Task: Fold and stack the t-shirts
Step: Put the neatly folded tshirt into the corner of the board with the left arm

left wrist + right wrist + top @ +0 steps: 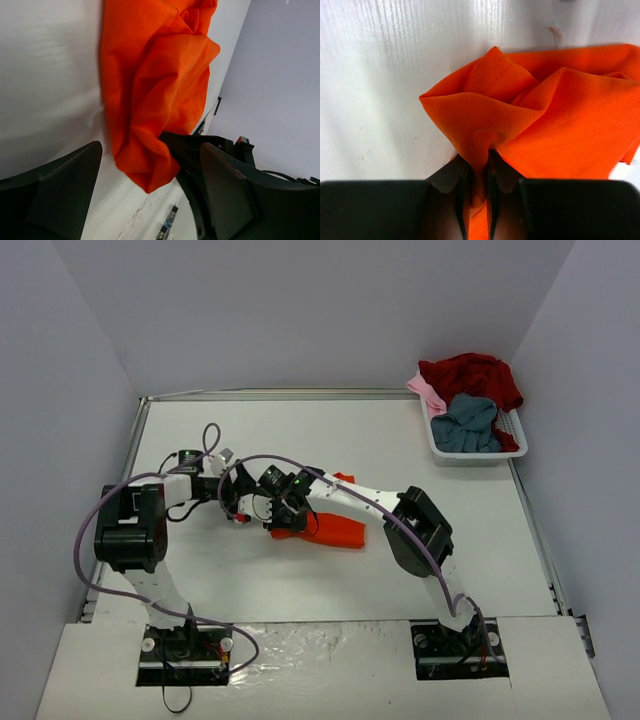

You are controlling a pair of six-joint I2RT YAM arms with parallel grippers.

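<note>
Right gripper (475, 167) pinches a bunched edge of the orange t-shirt (335, 527), left gripper (150, 147) spread wide beside it — crumpled, well apart from the basket (470, 457). No fold done yet; other t-shirts (467, 425) heaped in that basket.

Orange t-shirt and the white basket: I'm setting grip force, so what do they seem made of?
Orange t-shirt: thin, soft cloth, matte, with a fine pinhole weave, possibly synthetic; it bunches in crisp folds. Basket: probably rigid plastic, white, smooth, with slatted walls.

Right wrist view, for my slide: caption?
Right gripper pinching a bunched fold of the orange-red t-shirt, white table behind.
</note>
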